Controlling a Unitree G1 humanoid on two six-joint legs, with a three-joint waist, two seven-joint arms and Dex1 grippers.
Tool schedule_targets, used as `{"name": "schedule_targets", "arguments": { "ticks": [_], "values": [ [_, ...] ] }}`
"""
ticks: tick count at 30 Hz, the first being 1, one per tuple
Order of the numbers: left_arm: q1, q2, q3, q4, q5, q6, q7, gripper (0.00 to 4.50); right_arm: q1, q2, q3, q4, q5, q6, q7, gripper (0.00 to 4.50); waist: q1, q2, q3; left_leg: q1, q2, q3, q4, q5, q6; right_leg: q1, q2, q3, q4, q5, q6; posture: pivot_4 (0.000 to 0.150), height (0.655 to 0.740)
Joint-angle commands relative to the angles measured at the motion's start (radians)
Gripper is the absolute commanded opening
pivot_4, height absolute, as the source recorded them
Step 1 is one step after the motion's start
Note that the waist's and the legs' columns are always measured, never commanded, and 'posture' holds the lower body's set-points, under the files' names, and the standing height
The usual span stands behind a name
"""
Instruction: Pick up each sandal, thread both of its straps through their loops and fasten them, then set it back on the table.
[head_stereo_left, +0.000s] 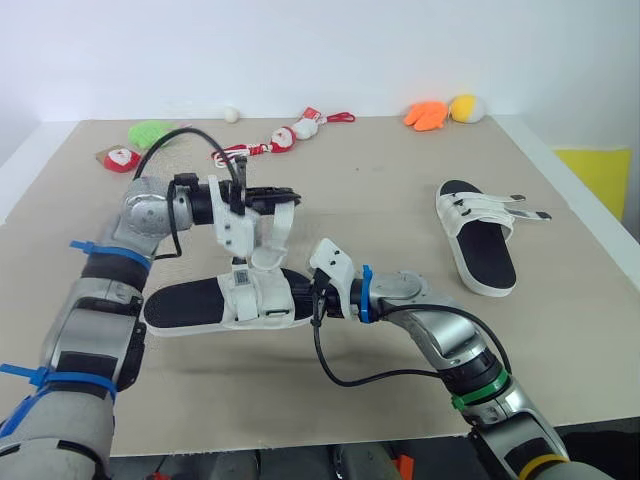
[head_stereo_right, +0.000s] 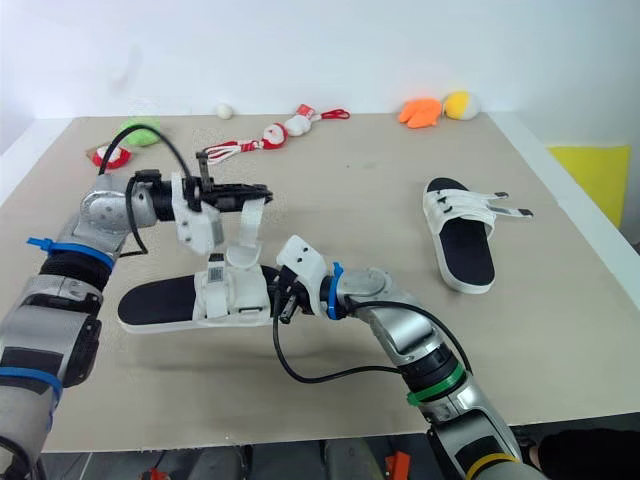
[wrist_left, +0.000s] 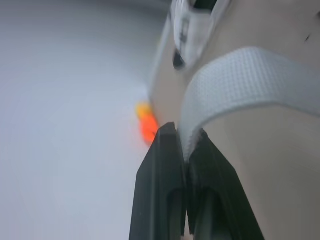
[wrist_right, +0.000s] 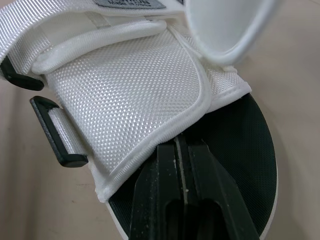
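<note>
The near sandal (head_stereo_left: 195, 305), white with a black footbed, lies on the table in front of me. My left gripper (head_stereo_left: 291, 195) is shut on one of its white straps (head_stereo_left: 284, 222), holding it up above the sandal; the woven strap (wrist_left: 240, 85) is pinched between the fingers. My right gripper (head_stereo_left: 303, 300) is shut on the edge of the sandal's white upper (wrist_right: 130, 85), beside a black loop (wrist_right: 57, 142). A second sandal (head_stereo_left: 478, 245) lies to the right, its two straps spread loose.
Along the table's far edge sit soft toys: a green one (head_stereo_left: 150, 132), red-and-white ones (head_stereo_left: 120, 158) (head_stereo_left: 290, 135), an orange one (head_stereo_left: 428, 115), a yellow one (head_stereo_left: 465, 108) and a small white ball (head_stereo_left: 231, 114). A yellow sheet (head_stereo_left: 600, 175) lies beyond the right edge.
</note>
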Motion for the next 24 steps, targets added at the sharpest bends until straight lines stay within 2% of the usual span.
{"name": "schedule_targets", "arguments": {
  "ticks": [1, 4, 9, 12, 19, 20, 24],
  "values": [
    [0.03, 0.019, 0.028, -0.119, 0.105, -0.2, 0.096, 0.03, 0.004, -0.006, 0.005, -0.007, -0.006, 0.003, 0.004, 0.0, 0.0, 0.0, 0.0, 0.0, 0.0, 0.0, 0.0, 0.0, 0.0, 0.0, 0.0, 0.0, 0.0, 0.0, 0.0, 0.15, 0.74],
    [0.067, 0.028, 0.049, -0.247, 0.192, -0.222, 0.201, 0.03, -0.001, -0.005, 0.01, -0.004, -0.006, 0.001, 0.009, 0.0, -0.001, 0.0, 0.0, 0.0, 0.0, 0.0, 0.0, 0.0, 0.0, 0.0, 0.0, 0.0, 0.0, 0.0, 0.0, 0.15, 0.74],
    [0.093, 0.044, 0.02, -0.321, 0.264, -0.222, 0.358, 0.03, -0.01, -0.005, 0.011, 0.005, -0.008, -0.003, 0.013, 0.0, -0.001, 0.0, 0.0, 0.0, 0.0, 0.0, 0.001, 0.0, 0.0, 0.0, 0.0, 0.0, 0.0, 0.0, 0.001, 0.15, 0.74],
    [0.12, 0.065, -0.008, -0.358, 0.285, -0.222, 0.45, 0.92, -0.013, -0.006, 0.012, 0.008, -0.009, -0.005, 0.015, 0.0, -0.003, 0.0, 0.0, 0.0, 0.0, 0.0, 0.001, 0.0, 0.0, 0.001, 0.0, 0.0, 0.0, 0.001, 0.001, 0.15, 0.74],
    [0.154, 0.096, -0.015, -0.422, 0.301, -0.222, 0.559, 4.16, -0.019, -0.005, 0.011, 0.018, -0.014, -0.011, 0.019, 0.0, -0.002, 0.0, 0.0, 0.001, 0.0, 0.0, 0.001, 0.0, 0.0, 0.001, 0.0, 0.0, 0.0, 0.001, 0.002, 0.15, 0.74],
    [0.162, 0.104, -0.016, -0.429, 0.289, -0.222, 0.564, 4.44, -0.019, -0.003, 0.011, 0.019, -0.015, -0.012, 0.02, 0.0, -0.002, 0.0, 0.0, 0.001, 0.0, 0.0, 0.002, 0.0, 0.0, 0.001, 0.0, 0.0, 0.0, 0.001, 0.002, 0.15, 0.74],
    [0.231, 0.166, -0.029, -0.491, 0.18, -0.15, 0.571, 4.44, -0.016, -0.001, 0.014, 0.02, -0.019, -0.015, 0.027, 0.0, -0.005, 0.0, 0.0, 0.002, 0.0, 0.0, 0.001, 0.0, 0.0, 0.002, 0.0, 0.0, 0.0, 0.001, 0.002, 0.15, 0.74]
  ]
}}
